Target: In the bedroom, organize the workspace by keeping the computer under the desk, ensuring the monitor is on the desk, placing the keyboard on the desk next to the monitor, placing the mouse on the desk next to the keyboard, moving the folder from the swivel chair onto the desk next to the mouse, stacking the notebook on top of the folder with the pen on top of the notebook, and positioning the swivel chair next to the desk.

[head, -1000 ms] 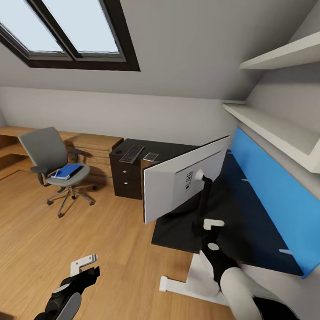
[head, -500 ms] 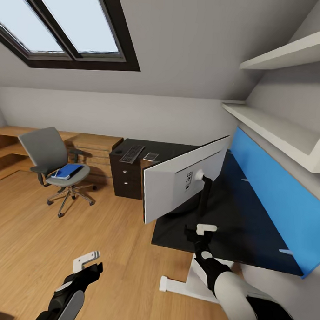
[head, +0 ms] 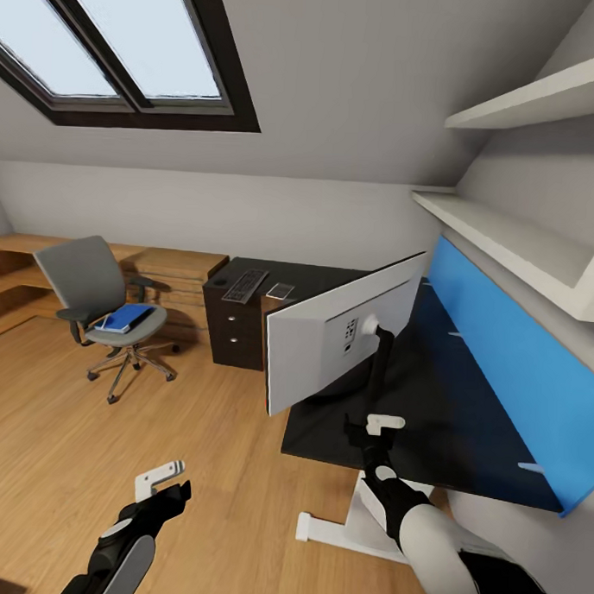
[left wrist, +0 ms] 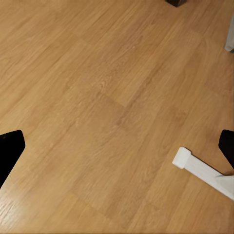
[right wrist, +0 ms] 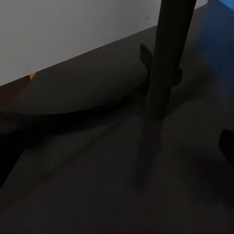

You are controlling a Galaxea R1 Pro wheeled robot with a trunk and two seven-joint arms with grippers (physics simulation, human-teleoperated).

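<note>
Right gripper (head: pixel 373 424) has drawn back from the monitor (head: pixel 330 337).

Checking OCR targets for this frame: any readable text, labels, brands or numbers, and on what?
No readable text in any view.
Monitor: small dark marks on its white back near the stand mount, too small to read.
Keyboard: keys show as dark rows, legends too small to read.
Folder on the swivel chair: plain blue, no label seen.
Desk: bare black top and blue back panel, no markings.
</note>
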